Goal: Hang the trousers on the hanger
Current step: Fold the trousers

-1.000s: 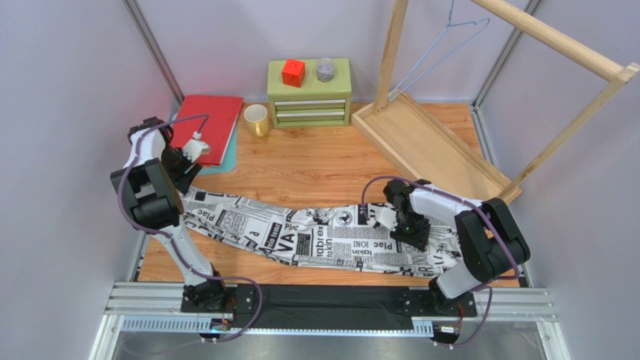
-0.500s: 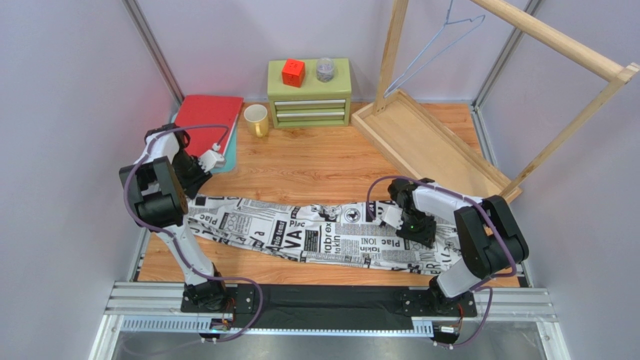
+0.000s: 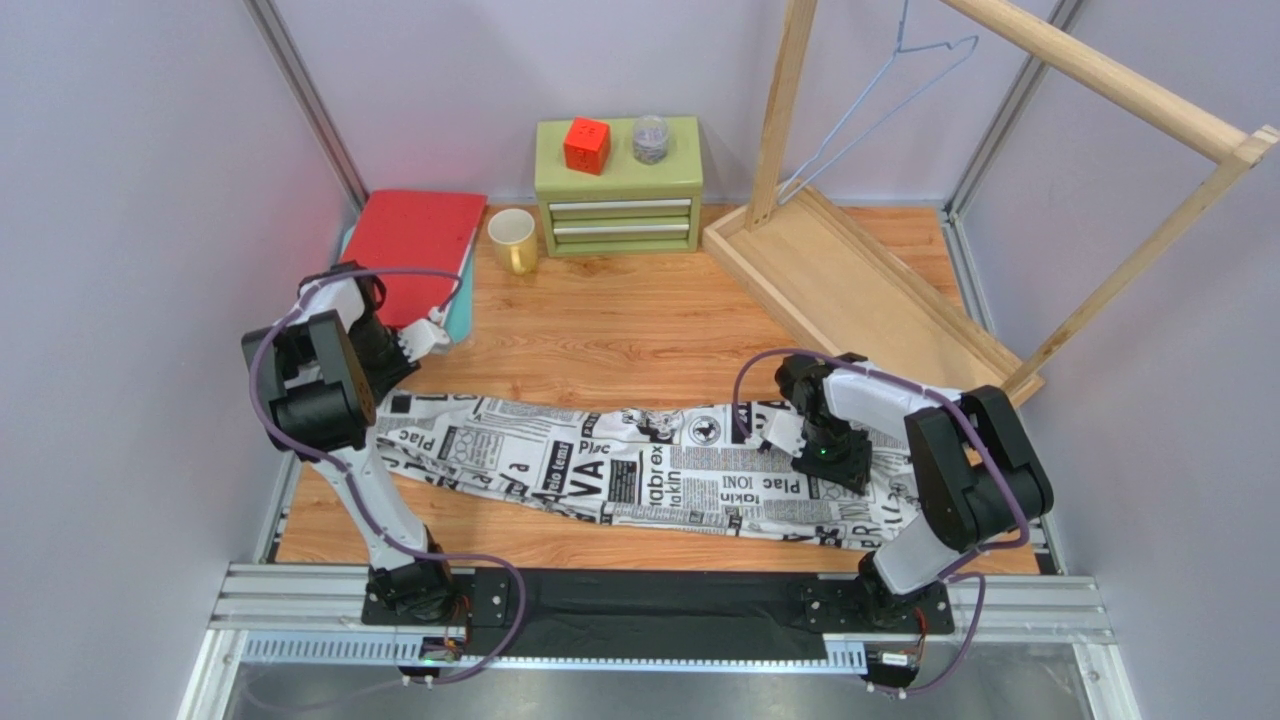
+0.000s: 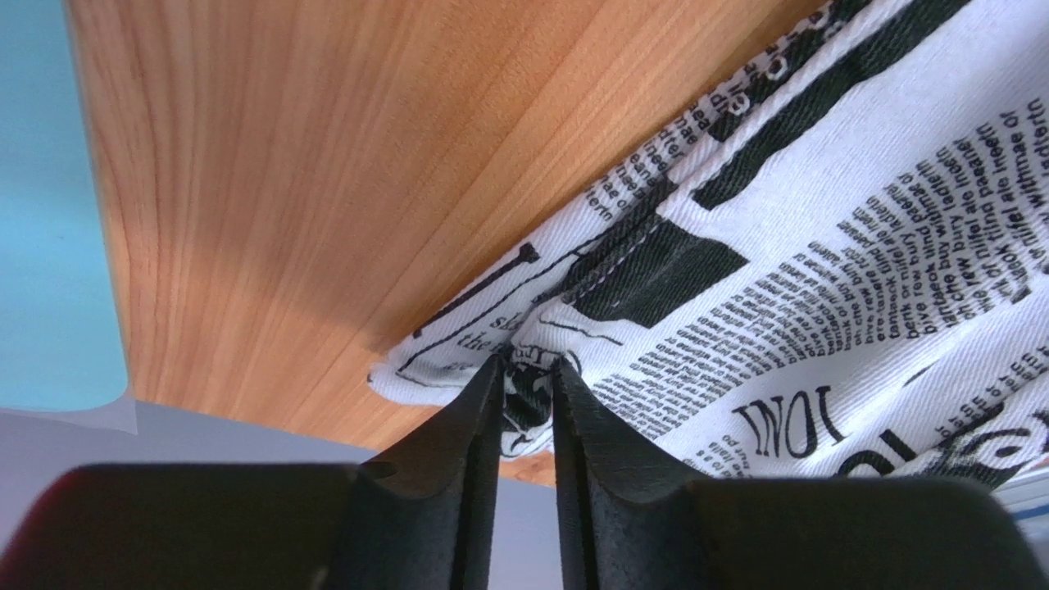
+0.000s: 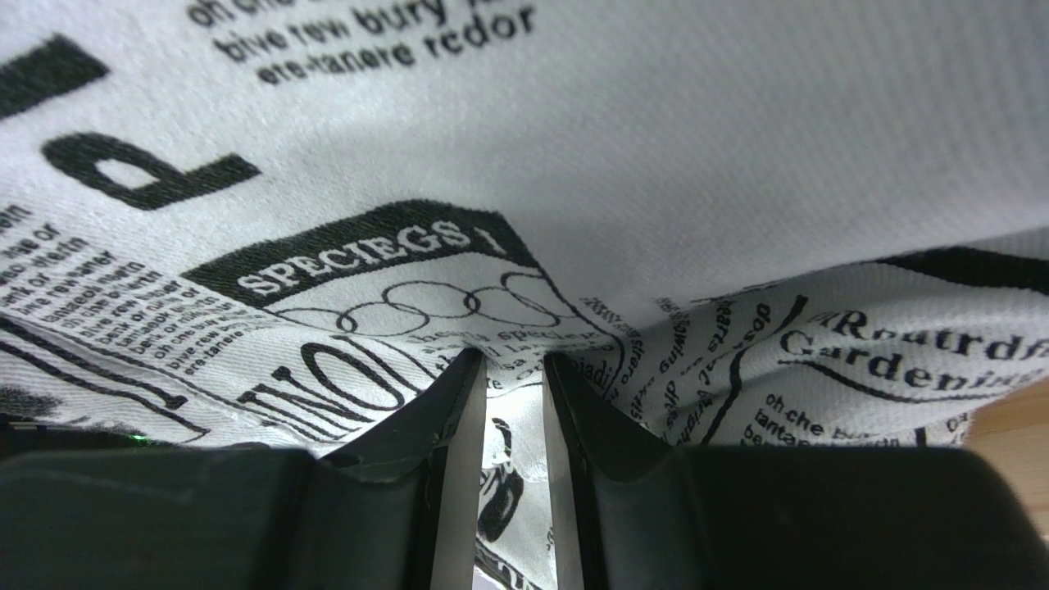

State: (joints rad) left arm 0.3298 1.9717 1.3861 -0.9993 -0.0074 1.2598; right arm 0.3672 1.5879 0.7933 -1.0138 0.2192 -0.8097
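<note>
The newsprint-patterned trousers [image 3: 631, 473] lie stretched flat on the wooden table [image 3: 631, 330], in front of and to the left of the wooden rack [image 3: 1112, 83]. The wire hanger [image 3: 879, 116] hangs from the rack's top bar, well apart from the cloth. At the trouser end farthest from the rack, the left gripper [image 4: 527, 369] has its jaws drawn narrow on a bunched fold at the cloth's edge. At the end nearest the rack, the right gripper [image 5: 511, 369] pinches a ridge of fabric between narrow jaws.
</note>
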